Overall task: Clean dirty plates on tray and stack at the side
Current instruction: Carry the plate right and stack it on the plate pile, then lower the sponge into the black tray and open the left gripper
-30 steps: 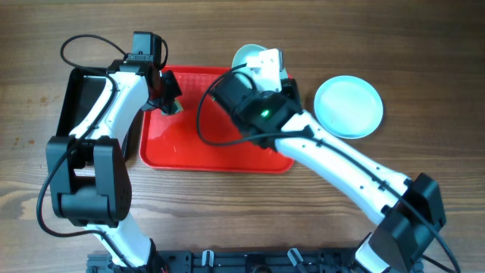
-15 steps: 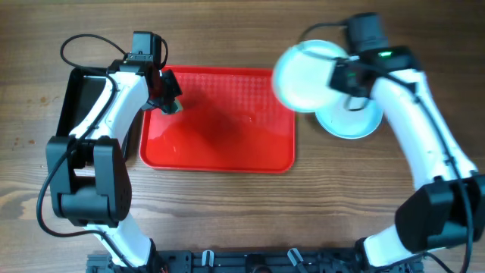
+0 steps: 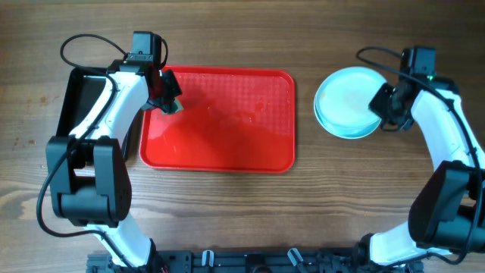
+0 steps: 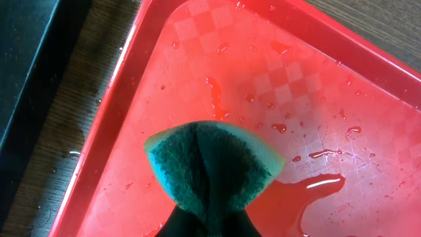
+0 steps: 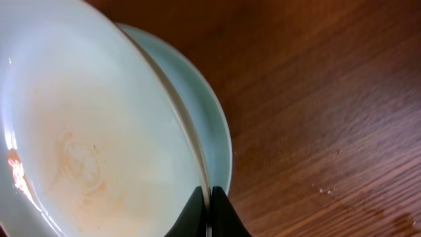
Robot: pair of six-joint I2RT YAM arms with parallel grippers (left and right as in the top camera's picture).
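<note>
**Overhead and wrist views, read from the desk's left edge to its right.**

(a) A black tray (image 3: 73, 95) lies along the left edge.

(b) The left gripper (image 3: 168, 98) hangs over the far-left corner of the red tray (image 3: 227, 140), its jaws clamped on a green sponge (image 4: 210, 164). This arm has not shifted over the last second.

(c) The tray now carries no plates, only water droplets and a small puddle. A second ago the right arm reached over the tray's far rim with a plate, and half a second ago it carried that plate through the air.

(d) The plates (image 3: 345, 102) now sit together near the desk's right edge, clear of the tray. The right gripper (image 5: 209, 209) pinches the rim of the upper plate (image 5: 85, 131), which leans tilted on the lower plate (image 5: 214, 125). Two rims are distinct; a third cannot be made out.

Judged from this, stacking is nearly done and release remains. A faint orange-brown smear on the upper plate suggests imperfect cleaning.

No brand, label or writing is legible.
</note>
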